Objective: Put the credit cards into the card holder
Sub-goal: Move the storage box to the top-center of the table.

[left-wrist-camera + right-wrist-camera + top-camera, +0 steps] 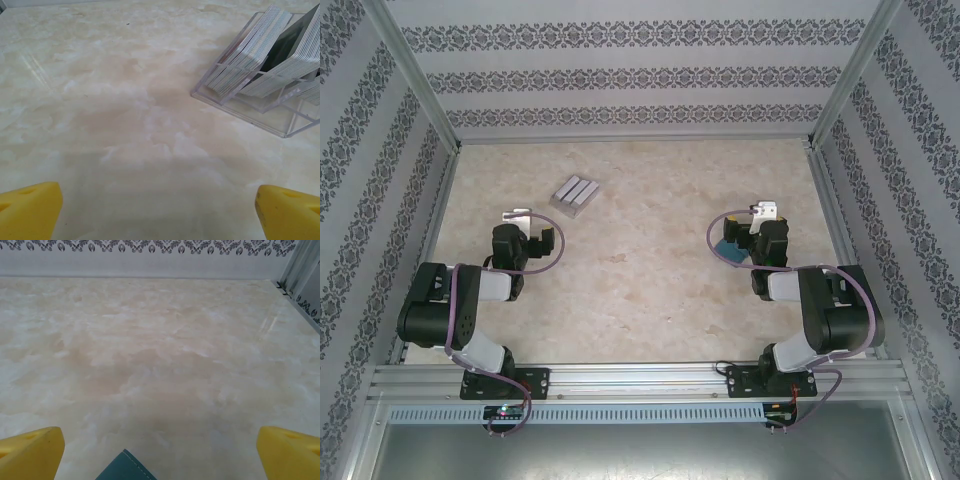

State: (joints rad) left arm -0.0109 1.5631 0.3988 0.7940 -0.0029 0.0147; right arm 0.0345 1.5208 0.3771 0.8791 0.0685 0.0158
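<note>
I see the marbled table (pixel 650 300) filling the workspace. A clear rack (pixel 575 192) sits upper left of centre in the top view, and at upper right in the left wrist view, holding slanted stacks of credit cards (pixel 260 45). The left gripper (pixel 160 212) has its jaws wide apart and empty. The right gripper (pixel 160 452) is likewise spread and empty. The teal card holder (pixel 125 467) lies on the table at the bottom centre of the right wrist view. Only one corner shows, so I cannot tell whether it is folded.

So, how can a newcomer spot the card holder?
Look at the right side of the pale marbled table, by the right arm. The card holder lies flat there, partly under the wrist. It is teal-blue, unlike the clear rack of silvery cards near the left arm.
</note>
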